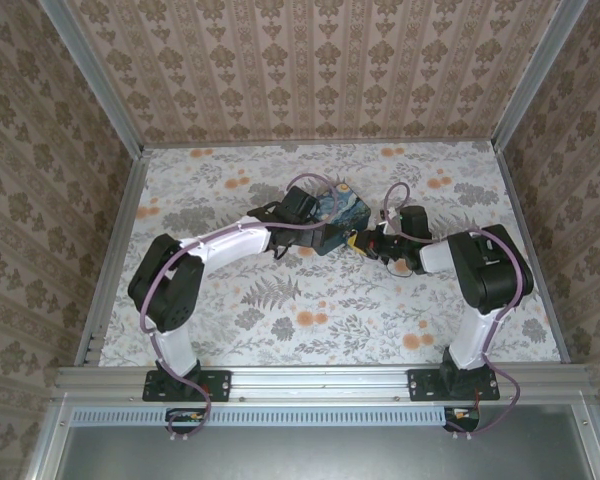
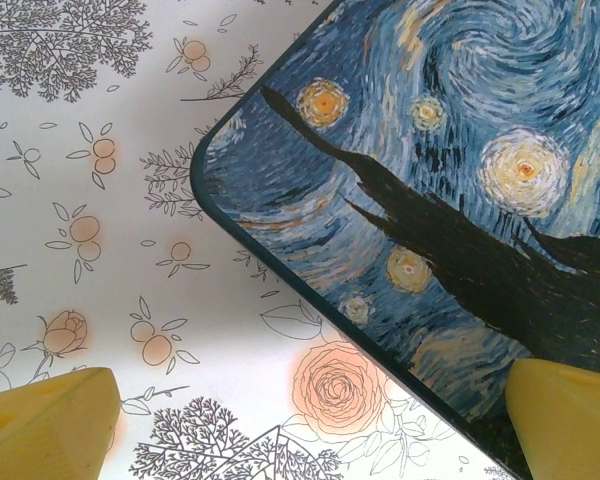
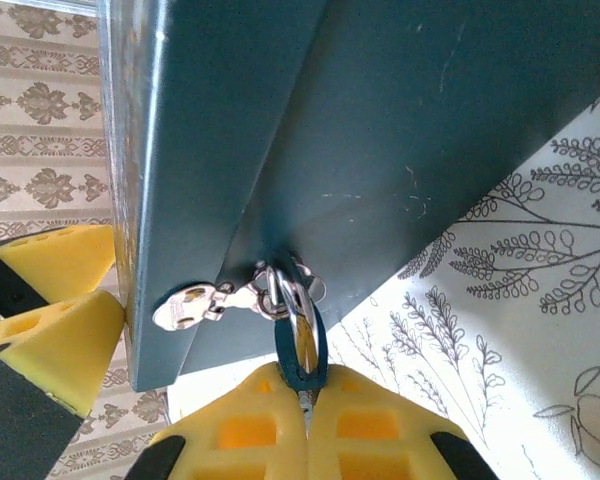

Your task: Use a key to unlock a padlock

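Floral tabletop, Starry Night box near its middle, whole from above, left wrist view adding the painted lid corner between left jaws spread wide, right wrist view adding the plain teal side, silver clasp, right jaws clamped on key at padlock hanging there.

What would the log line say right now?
left tool: open over box corner | right tool: shut on key at padlock at box side

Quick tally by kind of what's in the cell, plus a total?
Robot arms: 2
Printed box: 1
Padlock: 1
Key: 1
Metal hasp on the box: 1
Total: 6
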You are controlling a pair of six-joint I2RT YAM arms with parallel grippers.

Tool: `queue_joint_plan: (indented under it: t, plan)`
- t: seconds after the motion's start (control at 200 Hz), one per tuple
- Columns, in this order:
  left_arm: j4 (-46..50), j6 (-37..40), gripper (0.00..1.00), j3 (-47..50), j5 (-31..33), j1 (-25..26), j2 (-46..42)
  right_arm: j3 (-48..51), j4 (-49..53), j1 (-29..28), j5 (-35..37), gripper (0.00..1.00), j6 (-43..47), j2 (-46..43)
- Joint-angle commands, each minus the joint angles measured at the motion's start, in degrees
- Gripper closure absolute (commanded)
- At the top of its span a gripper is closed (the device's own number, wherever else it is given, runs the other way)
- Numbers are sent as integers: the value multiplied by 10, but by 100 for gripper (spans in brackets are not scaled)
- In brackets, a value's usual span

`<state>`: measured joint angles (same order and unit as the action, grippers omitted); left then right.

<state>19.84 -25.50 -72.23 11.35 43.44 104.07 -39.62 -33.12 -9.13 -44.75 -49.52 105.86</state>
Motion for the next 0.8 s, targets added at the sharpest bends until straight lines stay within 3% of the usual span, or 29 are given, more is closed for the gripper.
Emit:
queue_joint_plan:
  t: [0.0,0.205,0.335,0.495,0.6,0.69,0.795]
  plan:
    - [116,13,0,23,29,-8,46,25,6,27,34,100,-34,45]
    - [116,12,1,23,27,-8,51,67,-419,47,-27,100,-245,128]
    - [118,12,1,22,27,-8,55,63,-421,52,-13,100,-253,113]
    - [115,12,1,25,25,-8,59,49,-353,57,5,100,-247,84]
    - [116,12,1,23,24,-8,63,9,-139,52,7,100,-152,42]
    - [115,11,1,25,24,-8,62,-29,122,39,77,100,0,-15]
    - [115,11,1,24,20,-8,64,-32,195,39,112,100,51,-33]
